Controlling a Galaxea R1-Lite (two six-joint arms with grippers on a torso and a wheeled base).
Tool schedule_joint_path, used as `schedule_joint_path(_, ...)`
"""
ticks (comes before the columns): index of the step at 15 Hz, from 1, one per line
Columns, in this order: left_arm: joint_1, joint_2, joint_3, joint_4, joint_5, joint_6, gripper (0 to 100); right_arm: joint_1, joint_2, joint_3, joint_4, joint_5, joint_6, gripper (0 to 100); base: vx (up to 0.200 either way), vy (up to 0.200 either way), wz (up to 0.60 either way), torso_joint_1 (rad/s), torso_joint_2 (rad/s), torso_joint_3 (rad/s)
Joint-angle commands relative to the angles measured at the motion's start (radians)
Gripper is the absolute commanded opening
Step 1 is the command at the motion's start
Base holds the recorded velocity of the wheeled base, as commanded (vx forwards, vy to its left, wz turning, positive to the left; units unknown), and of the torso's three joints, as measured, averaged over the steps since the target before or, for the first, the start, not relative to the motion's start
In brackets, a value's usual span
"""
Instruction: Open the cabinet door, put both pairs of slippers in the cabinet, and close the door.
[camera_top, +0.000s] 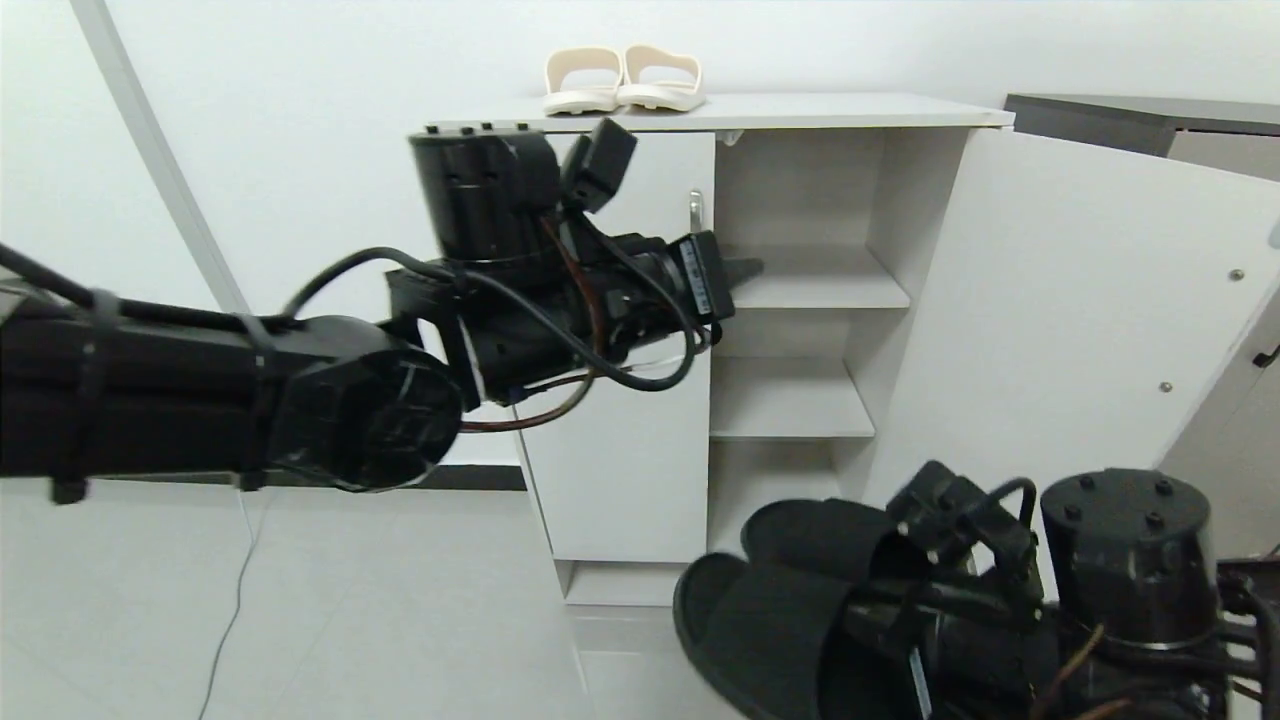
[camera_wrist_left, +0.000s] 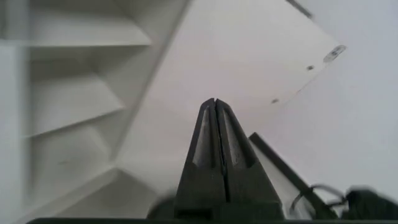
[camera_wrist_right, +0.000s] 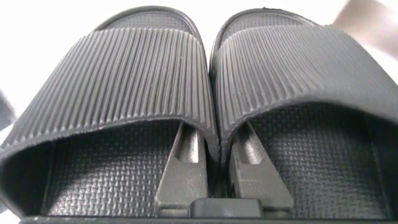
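The white cabinet (camera_top: 800, 115) stands ahead with its right door (camera_top: 1060, 310) swung open, showing empty shelves (camera_top: 800, 290). A cream pair of slippers (camera_top: 625, 80) rests on the cabinet top. My left gripper (camera_top: 752, 268) is shut and empty, held at the edge of the upper shelf opening; in the left wrist view its fingers (camera_wrist_left: 215, 146) are pressed together before the open door (camera_wrist_left: 249, 68). My right gripper (camera_wrist_right: 214, 174) is low at the front right, shut on the inner walls of a black pair of slippers (camera_top: 790, 600), one finger inside each slipper (camera_wrist_right: 186, 93).
The cabinet's left door (camera_top: 620, 440) stays closed, with a metal handle (camera_top: 694, 212) near its top. A grey cabinet (camera_top: 1150, 120) stands behind the open door at the right. Pale floor tiles (camera_top: 350, 620) stretch out to the left, with a thin cable (camera_top: 232, 610) across them.
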Motion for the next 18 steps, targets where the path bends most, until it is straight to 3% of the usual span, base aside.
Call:
schedule_joint_path(1,0.111,-0.25,0.162,0.057,0.079,0.095,0,-0.072,0.141,-0.151,0.001,-0.166,0.096,0,0.0,0.0,0.0,0.0,0.0,0.0)
schedule_joint_path(3,0.134,-0.491,0.327,0.181,0.263,0.203,0,-0.082,0.26,-0.255,0.0,-0.324,0.126,0,0.0,0.0,0.0,0.0,0.0,0.0)
schedule_joint_path(4,0.134,-0.491,0.327,0.181,0.263,0.203,0,-0.082,0.26,-0.255,0.0,-0.324,0.126,0,0.0,0.0,0.0,0.0,0.0,0.0)
schedule_joint_path(5,0.134,-0.705,0.481,0.242,0.389,0.267,0,-0.082,0.362,-0.338,-0.014,-0.499,0.128,0,0.0,0.0,0.0,0.0,0.0,0.0)
schedule_joint_path(7,0.158,-0.836,0.586,0.279,0.47,0.302,0,-0.076,0.42,-0.364,-0.063,-0.583,0.125,0,0.0,0.0,0.0,0.0,0.0,0.0)
schedule_joint_path(8,0.193,-0.944,0.675,0.313,0.565,0.336,0,-0.075,0.455,-0.373,-0.111,-0.597,0.122,0,0.0,0.0,0.0,0.0,0.0,0.0)
schedule_joint_path(9,0.212,-1.03,0.74,0.32,0.637,0.338,0,-0.075,0.466,-0.373,-0.119,-0.601,0.122,0,0.0,0.0,0.0,0.0,0.0,0.0)
schedule_joint_path(11,0.338,-1.177,0.847,0.345,0.654,0.338,0,-0.075,0.461,-0.365,-0.12,-0.603,0.12,0,0.0,0.0,0.0,0.0,0.0,0.0)
schedule_joint_path(12,0.434,-1.251,0.907,0.36,0.652,0.338,0,-0.075,0.461,-0.367,-0.12,-0.603,0.119,0,0.0,0.0,0.0,0.0,0.0,0.0)
schedule_joint_path(13,0.532,-1.402,1.041,0.373,0.632,0.347,0,-0.069,0.461,-0.367,-0.12,-0.601,0.12,0,0.0,0.0,0.0,0.0,0.0,0.0)
schedule_joint_path(16,0.58,-1.599,1.172,0.452,0.631,0.361,0,-0.062,0.464,-0.359,-0.12,-0.601,0.123,0,0.0,0.0,0.0,0.0,0.0,0.0)
schedule_joint_path(18,0.62,-1.751,1.185,0.604,0.629,0.361,0,-0.053,0.464,-0.344,-0.12,-0.601,0.125,0,0.0,0.0,0.0,0.0,0.0,0.0)
